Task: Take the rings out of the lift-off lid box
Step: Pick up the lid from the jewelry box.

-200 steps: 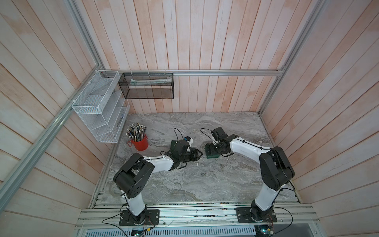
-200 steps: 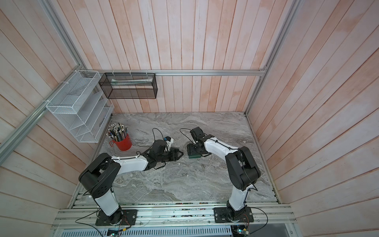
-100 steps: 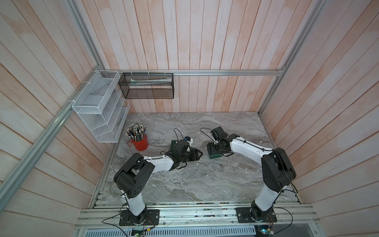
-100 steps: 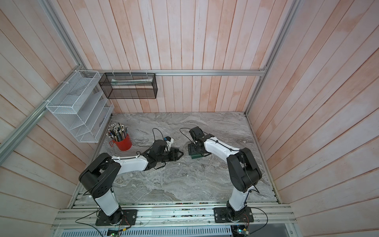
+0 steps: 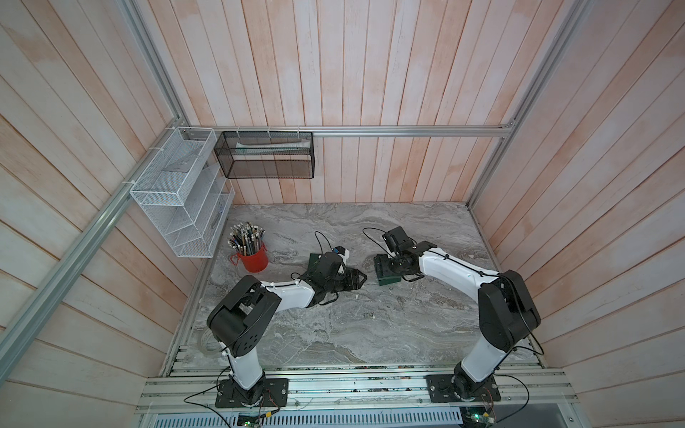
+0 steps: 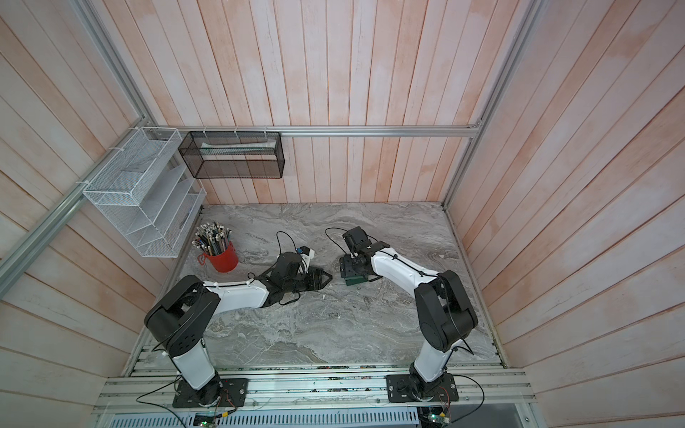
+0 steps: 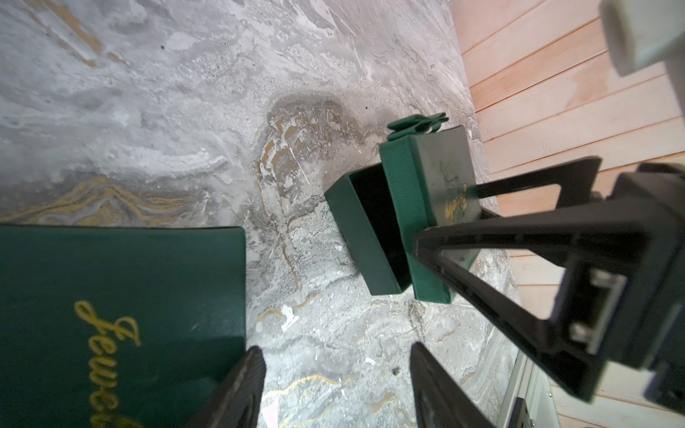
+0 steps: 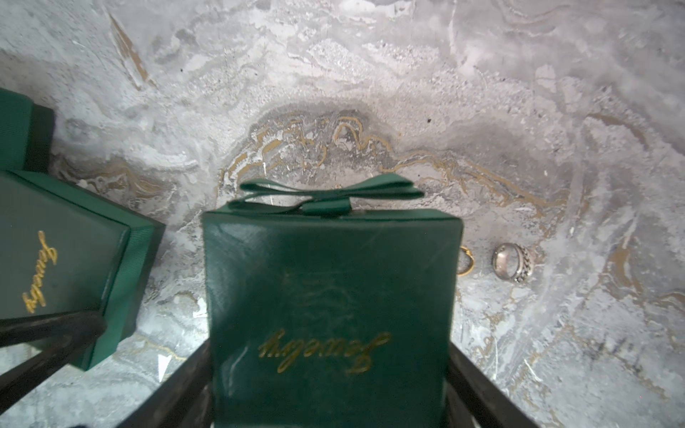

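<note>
A grey marble table [image 5: 333, 333] filled the floor of the wood-panelled cell in both top views. A white wire rack [image 5: 178, 200] hung on the left wall and a black mesh basket [image 5: 267, 155] on the far wall. A red cup [image 5: 254, 259] full of pens stood at the table's far left.

Right of centre sat a green box [image 5: 385, 278], its lid [image 8: 330, 281] bearing a bow and gold lettering. In the left wrist view the lid stood partly off the base [image 7: 348, 222], whose dark inside showed beside it. A second box [image 7: 122, 296], also green with gold script, lay just beside the left gripper, mostly hidden under that arm in the top views.

The right gripper [image 8: 330, 348] reached over the box from the right, jaws spread wide, one finger pressed to each side of the lid, clasping it. The left gripper [image 7: 335, 352] hung low just left of the box and apart from it. Its jaws were parted, with only bare table between them.

The rings [image 8: 514, 263] lay outside the box, on the table just beside it, and showed only in the right wrist view. One was a broad silver band clear of the box. The other was a thin gold ring [image 8: 466, 261] at the lid's edge, partly hidden by it.
</note>
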`<state>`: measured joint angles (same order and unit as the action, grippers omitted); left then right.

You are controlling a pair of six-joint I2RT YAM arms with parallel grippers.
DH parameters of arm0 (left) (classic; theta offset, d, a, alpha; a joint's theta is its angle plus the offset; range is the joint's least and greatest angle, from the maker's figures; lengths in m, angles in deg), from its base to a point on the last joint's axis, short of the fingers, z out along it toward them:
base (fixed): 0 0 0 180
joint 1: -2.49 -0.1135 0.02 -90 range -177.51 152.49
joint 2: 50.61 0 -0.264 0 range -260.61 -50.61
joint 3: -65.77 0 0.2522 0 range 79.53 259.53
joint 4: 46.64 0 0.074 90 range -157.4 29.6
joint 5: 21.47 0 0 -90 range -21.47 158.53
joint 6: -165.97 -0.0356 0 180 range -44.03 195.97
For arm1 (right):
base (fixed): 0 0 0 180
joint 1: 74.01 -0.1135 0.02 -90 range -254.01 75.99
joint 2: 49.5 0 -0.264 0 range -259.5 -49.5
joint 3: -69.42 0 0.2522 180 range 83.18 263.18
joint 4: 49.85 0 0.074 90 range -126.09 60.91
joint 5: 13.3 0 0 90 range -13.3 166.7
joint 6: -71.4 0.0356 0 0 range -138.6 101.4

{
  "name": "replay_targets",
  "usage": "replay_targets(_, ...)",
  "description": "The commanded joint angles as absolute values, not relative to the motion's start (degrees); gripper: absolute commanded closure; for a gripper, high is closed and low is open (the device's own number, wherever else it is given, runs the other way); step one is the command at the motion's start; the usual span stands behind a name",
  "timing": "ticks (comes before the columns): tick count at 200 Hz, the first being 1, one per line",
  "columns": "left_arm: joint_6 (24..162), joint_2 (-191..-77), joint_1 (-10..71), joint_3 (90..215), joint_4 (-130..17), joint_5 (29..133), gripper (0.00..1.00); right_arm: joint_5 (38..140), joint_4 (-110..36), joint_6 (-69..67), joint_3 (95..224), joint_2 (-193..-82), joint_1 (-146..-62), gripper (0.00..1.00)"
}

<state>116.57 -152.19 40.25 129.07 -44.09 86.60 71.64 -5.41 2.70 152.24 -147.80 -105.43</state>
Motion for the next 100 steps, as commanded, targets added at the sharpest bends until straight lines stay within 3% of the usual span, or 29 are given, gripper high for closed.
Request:
replay_targets(1,116.7,-153.3,39.9,130.4,-44.0,87.2,0.35,72.7,-6.3,3.6,151.5,-146.8,-105.5,0.16)
replay_targets(100,116.8,-153.3,39.9,130.4,-43.7,87.3,0.35,72.6,-10.1,6.0,147.4,-142.5,-105.4,0.16)
